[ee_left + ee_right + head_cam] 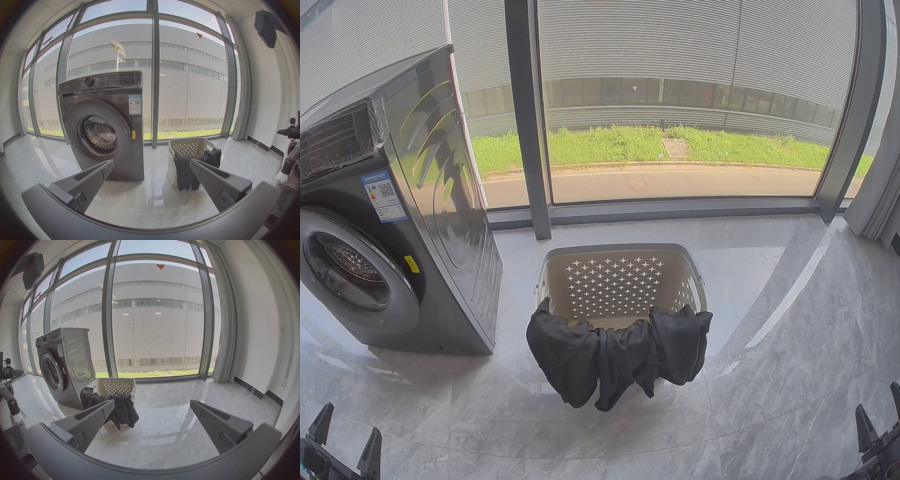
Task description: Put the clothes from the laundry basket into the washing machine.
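Note:
A beige laundry basket (pixel 619 284) (pixel 187 147) (pixel 116 387) stands on the floor before the window. Black clothes (pixel 615 356) (pixel 187 170) (pixel 120 408) hang over its near rim. A dark grey washing machine (pixel 394 206) (pixel 103 125) (pixel 64 362) stands to the basket's left, its round drum opening (pixel 349 270) (pixel 99 135) showing the metal drum. My left gripper (pixel 345 434) (pixel 151 167) is open low at the near left, well short of the basket. Low at the near right, my right gripper (pixel 881 412) (pixel 151 407) is open and holds nothing.
Glossy grey marble floor (pixel 787 325) spreads around the basket with free room on the right. A tall window with a dark pillar (pixel 528 119) closes the far side. A grey curtain (pixel 878 187) hangs at the right.

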### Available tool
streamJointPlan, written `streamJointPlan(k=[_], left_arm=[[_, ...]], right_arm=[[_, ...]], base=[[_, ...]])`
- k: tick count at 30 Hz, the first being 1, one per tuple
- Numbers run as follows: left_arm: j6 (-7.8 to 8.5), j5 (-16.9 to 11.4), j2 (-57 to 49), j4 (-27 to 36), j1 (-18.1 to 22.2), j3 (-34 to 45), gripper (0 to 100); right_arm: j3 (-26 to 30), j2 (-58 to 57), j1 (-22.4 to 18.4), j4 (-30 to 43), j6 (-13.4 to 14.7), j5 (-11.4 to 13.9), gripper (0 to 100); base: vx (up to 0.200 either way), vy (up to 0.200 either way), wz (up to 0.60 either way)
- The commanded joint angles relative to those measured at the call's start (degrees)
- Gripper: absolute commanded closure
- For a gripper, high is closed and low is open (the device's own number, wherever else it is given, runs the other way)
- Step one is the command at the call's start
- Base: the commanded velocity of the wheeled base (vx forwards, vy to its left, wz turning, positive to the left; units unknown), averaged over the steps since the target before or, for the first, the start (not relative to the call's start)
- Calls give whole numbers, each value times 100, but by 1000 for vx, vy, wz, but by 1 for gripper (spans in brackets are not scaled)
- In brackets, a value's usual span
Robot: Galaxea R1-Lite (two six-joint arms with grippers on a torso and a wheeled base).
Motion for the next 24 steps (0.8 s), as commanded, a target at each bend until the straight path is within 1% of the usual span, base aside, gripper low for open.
streamJointPlan(k=[1, 20, 24], left_arm=[[-4, 1, -96, 1, -1, 92, 0], [14, 1, -96, 1, -1, 92, 0], [5, 1, -96, 1, -1, 92, 0]], right_arm=[[101, -68, -4, -1, -1, 1, 0], [101, -68, -4, -1, -1, 1, 0], [101, -68, -4, -1, -1, 1, 0]], base=[[0, 0, 0], [0, 0, 0], [0, -200, 0]])
